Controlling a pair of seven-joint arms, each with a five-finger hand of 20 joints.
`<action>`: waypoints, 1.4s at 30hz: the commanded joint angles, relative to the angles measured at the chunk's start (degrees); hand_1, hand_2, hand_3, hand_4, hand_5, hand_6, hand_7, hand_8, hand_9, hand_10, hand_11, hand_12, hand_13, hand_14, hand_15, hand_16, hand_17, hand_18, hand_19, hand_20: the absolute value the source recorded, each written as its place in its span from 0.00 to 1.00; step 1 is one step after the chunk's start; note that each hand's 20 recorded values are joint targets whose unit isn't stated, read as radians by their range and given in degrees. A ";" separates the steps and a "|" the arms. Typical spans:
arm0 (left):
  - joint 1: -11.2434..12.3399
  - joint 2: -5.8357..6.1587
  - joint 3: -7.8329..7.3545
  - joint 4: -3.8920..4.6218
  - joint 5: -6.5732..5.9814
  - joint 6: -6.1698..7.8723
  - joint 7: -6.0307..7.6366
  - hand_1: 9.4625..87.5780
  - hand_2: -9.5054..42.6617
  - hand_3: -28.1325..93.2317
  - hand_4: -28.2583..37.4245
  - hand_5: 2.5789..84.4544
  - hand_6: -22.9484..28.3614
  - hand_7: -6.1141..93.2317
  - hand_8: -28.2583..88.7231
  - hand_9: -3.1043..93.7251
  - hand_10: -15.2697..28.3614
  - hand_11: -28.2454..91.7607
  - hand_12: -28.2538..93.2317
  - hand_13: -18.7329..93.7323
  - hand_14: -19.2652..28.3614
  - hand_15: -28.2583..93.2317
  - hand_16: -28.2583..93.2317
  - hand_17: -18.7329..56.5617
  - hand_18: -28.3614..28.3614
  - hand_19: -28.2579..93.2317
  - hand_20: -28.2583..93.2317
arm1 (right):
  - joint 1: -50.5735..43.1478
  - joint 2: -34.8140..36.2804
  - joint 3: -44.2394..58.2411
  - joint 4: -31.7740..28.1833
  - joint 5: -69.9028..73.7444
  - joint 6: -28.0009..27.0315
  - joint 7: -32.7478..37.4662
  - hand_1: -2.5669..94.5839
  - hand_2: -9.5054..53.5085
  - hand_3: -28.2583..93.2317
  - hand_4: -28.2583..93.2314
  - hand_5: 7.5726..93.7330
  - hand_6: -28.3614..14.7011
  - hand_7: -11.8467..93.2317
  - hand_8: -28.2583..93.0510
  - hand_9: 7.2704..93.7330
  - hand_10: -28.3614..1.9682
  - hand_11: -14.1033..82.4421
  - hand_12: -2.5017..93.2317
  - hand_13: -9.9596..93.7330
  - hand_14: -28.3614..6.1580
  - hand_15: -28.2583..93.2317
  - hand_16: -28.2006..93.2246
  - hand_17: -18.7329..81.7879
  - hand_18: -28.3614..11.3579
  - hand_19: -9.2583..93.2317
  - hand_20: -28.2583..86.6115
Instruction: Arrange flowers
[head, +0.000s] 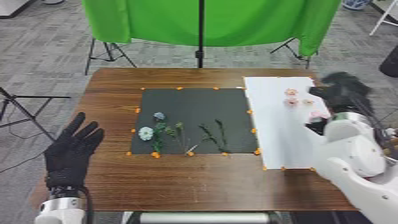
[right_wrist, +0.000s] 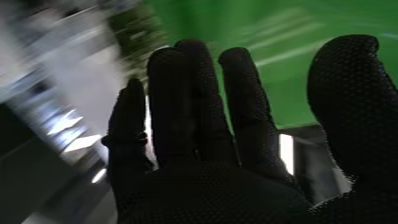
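My right hand (head: 339, 90) is over the right edge of the white sheet (head: 282, 135), beside the pink blossoms (head: 291, 101) lying on it. In the right wrist view the right hand (right_wrist: 213, 185) is open, fingers straight and thumb apart, holding nothing. On the dark mat (head: 187, 102) lie a pale blue flower (head: 146, 133) with green leaves, a smaller bluish flower (head: 159, 116) and thin green stems (head: 222, 136). Another pink blossom (head: 317, 115) sits close to the right hand. My left hand (head: 69, 152) is open at the table's left side, away from the flowers.
Orange pieces (head: 155, 155) line the edges of the mat and sheet. Brown wooden table (head: 187, 185) surrounds them. Behind it hangs a green cloth (head: 160, 22) on a stand, with black tripod legs (head: 31, 120) on the left.
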 joint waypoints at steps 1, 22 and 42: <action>0.11 1.24 0.34 -0.24 -0.62 0.75 0.71 0.17 0.30 0.93 0.03 0.43 0.63 0.16 0.17 0.41 0.83 0.47 0.32 0.39 1.00 0.74 0.14 0.14 0.98 0.71 0.29 | -4.15 2.71 2.67 4.61 2.55 -5.18 1.11 0.36 0.00 0.89 0.00 0.51 0.67 0.28 0.11 0.50 0.37 0.43 0.17 0.50 0.37 0.87 0.33 0.27 0.13 0.82 0.66; 0.42 1.06 0.54 -0.05 -0.56 0.69 -0.12 0.17 0.30 0.92 0.03 0.43 0.63 0.16 0.17 0.41 0.83 0.47 0.32 0.38 1.00 0.74 0.14 0.14 0.98 0.71 0.29 | 15.99 3.42 -24.06 17.10 -3.16 -14.23 -3.28 0.38 0.00 0.89 0.00 0.51 0.82 0.31 0.10 0.54 0.47 0.40 0.18 0.51 0.43 0.86 0.31 0.26 0.07 0.79 0.67; 1.35 -0.18 -1.33 -0.55 -0.22 1.23 -0.77 0.17 0.30 0.92 0.03 0.43 0.64 0.16 0.17 0.41 0.83 0.47 0.32 0.38 1.00 0.74 0.14 0.14 0.98 0.71 0.29 | 32.78 -7.78 -42.42 6.34 -14.40 5.83 -12.82 0.59 0.00 0.77 0.00 0.92 0.79 0.25 0.23 0.98 0.77 0.42 0.35 0.78 0.71 0.84 0.43 0.38 0.21 0.87 0.66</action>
